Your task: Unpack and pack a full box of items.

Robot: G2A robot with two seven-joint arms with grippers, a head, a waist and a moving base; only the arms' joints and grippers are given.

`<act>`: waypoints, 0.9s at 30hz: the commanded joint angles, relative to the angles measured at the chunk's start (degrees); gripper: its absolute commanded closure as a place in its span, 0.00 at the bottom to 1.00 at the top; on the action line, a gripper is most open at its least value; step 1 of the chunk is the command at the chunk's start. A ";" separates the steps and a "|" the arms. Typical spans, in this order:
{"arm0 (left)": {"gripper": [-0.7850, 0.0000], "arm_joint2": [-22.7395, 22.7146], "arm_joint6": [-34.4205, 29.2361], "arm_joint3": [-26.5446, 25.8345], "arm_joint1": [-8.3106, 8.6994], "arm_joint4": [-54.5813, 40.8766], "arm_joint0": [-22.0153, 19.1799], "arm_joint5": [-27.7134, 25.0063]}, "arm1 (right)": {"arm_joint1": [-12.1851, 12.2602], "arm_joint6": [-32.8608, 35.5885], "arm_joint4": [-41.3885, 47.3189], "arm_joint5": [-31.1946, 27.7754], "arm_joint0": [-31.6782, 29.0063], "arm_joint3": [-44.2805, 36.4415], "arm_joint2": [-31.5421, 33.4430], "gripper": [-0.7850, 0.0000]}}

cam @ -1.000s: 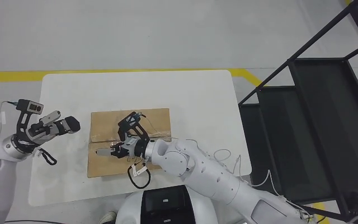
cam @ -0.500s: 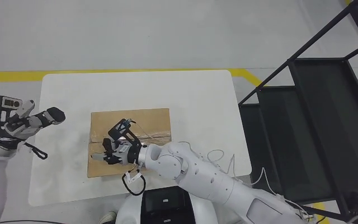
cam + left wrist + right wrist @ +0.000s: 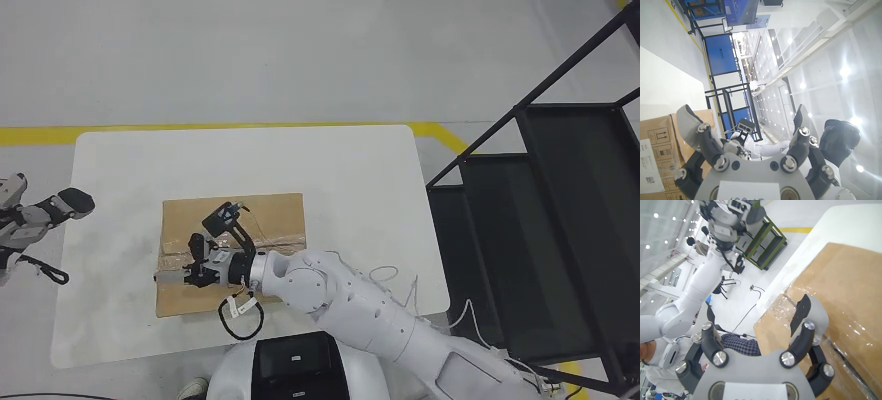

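Right pincer (image 3: 756, 308) spread wide over box (image 3: 275, 215) left end, grasping nothing.

Wide-spread claw (image 3: 756, 306) over taped cardboard box (image 3: 844, 285) corner.

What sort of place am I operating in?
Probably a warehouse-like robot test hall: yellow floor line, black metal rack beside the white table, rows of ceiling lights.
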 commanded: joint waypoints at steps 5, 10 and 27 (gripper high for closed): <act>0.00 1.45 -2.95 -1.30 -0.05 3.17 0.69 1.04 | 3.45 9.48 -3.45 4.88 -7.51 -9.63 7.22 0.00; 0.00 1.75 -6.18 0.20 0.19 5.95 0.83 2.84 | 5.46 12.36 -4.70 4.81 -13.62 -17.33 11.96 0.00; 0.00 5.08 -11.93 1.97 1.25 26.16 3.20 -2.34 | 10.16 11.41 2.50 -6.99 -31.96 -33.80 28.19 0.00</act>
